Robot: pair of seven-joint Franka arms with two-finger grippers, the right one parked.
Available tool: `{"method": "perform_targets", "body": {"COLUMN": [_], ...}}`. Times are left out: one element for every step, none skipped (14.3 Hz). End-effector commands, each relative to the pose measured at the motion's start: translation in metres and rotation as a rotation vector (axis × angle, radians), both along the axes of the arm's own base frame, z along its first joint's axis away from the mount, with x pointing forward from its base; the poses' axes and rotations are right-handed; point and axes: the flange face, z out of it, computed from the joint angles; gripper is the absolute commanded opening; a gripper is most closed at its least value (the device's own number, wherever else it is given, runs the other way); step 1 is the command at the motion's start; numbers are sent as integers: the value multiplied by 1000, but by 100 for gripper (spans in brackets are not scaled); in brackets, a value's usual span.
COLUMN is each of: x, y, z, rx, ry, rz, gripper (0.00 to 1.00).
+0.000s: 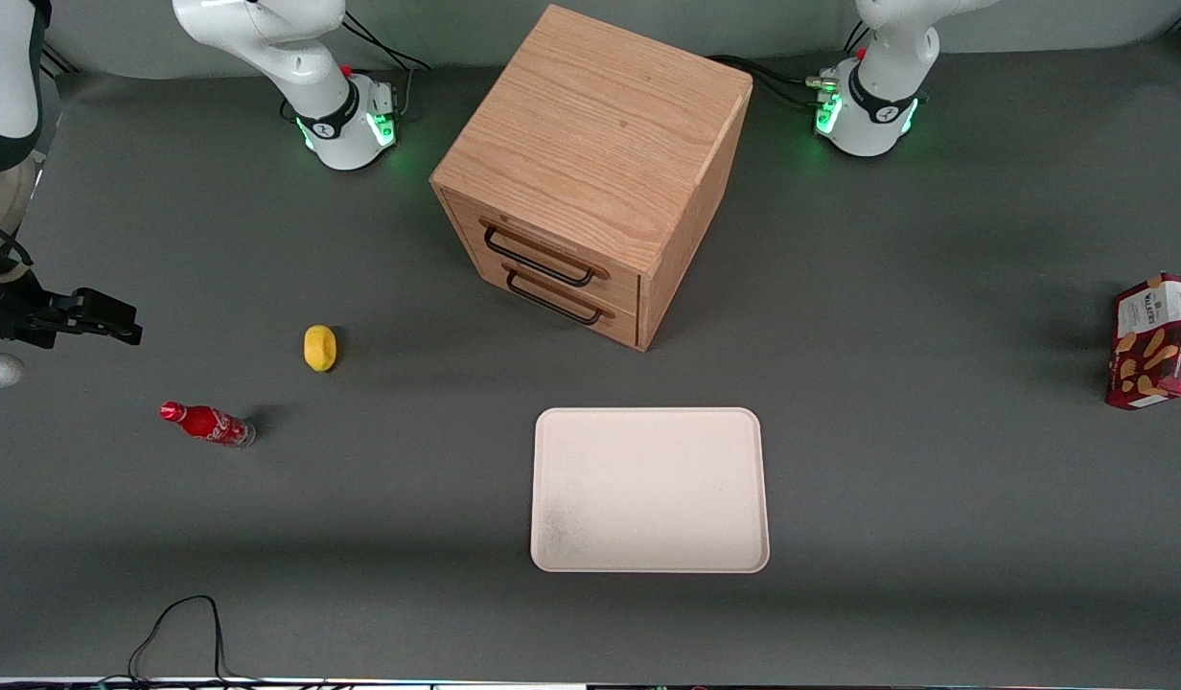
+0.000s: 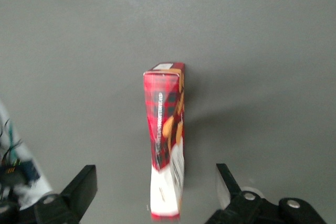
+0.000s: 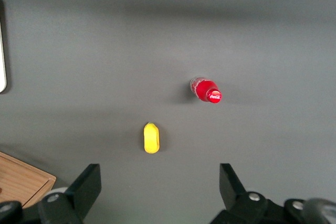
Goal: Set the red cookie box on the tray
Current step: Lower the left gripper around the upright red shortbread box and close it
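The red cookie box (image 1: 1151, 340) stands on the dark table at the working arm's end, far sideways from the tray (image 1: 648, 479). The cream-white tray lies flat and bare, nearer to the front camera than the wooden cabinet. In the left wrist view the box (image 2: 167, 129) shows its narrow edge, white label end closest to the camera. My left gripper (image 2: 155, 174) hovers above the box, open. One black finger (image 2: 84, 182) is on each side of the box, both well apart from it. In the front view the gripper is almost wholly past the picture's edge.
A wooden two-drawer cabinet (image 1: 590, 172) stands at the table's middle, farther from the front camera than the tray. A yellow lemon-like object (image 1: 319, 347) and a small red soda bottle (image 1: 207, 424) lie toward the parked arm's end. A black cable (image 1: 183, 623) loops near the front edge.
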Motion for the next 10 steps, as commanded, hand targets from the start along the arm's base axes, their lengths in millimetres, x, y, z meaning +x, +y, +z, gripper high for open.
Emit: {"method": "perform_targets", "body": {"x": [-3,-6,-7,-9,-11,-12,-13,-15,-15,-15], "y": [21,24,24,28,30,30,31,30,30,30], "z": [-45,-62,-76,-84,-92,-96,-98,-99,-99,-99], "rx": [-28,-36,-41,-38,-39,-38,-42,-49,-50,-50], "ry": [13,38,55,56,63,68,78,88,90,89], "rz": [-45,-43,-45,-59,-71,-76,-80,-81,-82,-82], "gripper": [100,99,98,91,70,39,6,0,0,0]}}
